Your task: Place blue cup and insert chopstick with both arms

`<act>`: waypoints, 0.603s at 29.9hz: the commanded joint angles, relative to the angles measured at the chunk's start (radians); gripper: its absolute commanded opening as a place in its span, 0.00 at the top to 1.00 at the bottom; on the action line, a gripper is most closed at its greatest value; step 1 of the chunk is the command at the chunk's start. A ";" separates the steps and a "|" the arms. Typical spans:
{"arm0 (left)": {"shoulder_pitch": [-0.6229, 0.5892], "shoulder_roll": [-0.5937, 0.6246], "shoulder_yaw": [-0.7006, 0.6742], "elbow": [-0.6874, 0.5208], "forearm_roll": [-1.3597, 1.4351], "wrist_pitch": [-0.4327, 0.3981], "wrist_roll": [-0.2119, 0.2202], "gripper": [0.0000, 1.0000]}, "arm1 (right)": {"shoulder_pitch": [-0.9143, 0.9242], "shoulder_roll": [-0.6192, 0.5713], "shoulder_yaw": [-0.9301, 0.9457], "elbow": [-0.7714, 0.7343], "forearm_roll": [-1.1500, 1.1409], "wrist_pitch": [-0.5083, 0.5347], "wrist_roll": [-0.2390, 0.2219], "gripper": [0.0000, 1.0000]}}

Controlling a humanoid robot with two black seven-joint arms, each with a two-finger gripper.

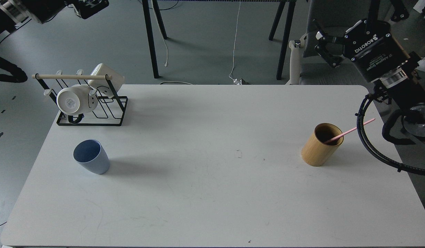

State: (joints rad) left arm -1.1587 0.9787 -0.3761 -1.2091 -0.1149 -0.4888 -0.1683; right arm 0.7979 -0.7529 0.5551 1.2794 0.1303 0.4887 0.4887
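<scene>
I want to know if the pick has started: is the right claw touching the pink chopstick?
Apart. The head view shows the right claw open, raised beyond the table's far edge, with clear space down to the chopstick, which leans in the bamboo holder.

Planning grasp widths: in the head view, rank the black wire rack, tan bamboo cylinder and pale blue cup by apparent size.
1. Black wire rack, clearly largest.
2. Tan bamboo cylinder and pale blue tapered cup look nearly alike; the cylinder seems slightly bigger, but too close to rank firmly.
</scene>
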 commanded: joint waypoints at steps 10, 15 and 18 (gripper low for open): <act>0.004 0.198 0.059 -0.130 0.430 0.000 -0.225 0.02 | -0.011 -0.003 0.006 -0.005 0.000 0.000 0.000 0.01; 0.024 0.218 0.112 -0.260 0.818 0.062 -0.320 0.01 | -0.016 -0.019 0.006 -0.005 0.000 0.000 0.000 0.01; 0.022 0.216 0.173 -0.282 0.912 0.098 -0.320 0.01 | -0.026 -0.020 0.006 -0.005 0.000 0.000 0.000 0.01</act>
State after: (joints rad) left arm -1.1378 1.1940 -0.2578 -1.4634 0.6949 -0.4262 -0.4852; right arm 0.7818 -0.7706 0.5619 1.2746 0.1304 0.4887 0.4887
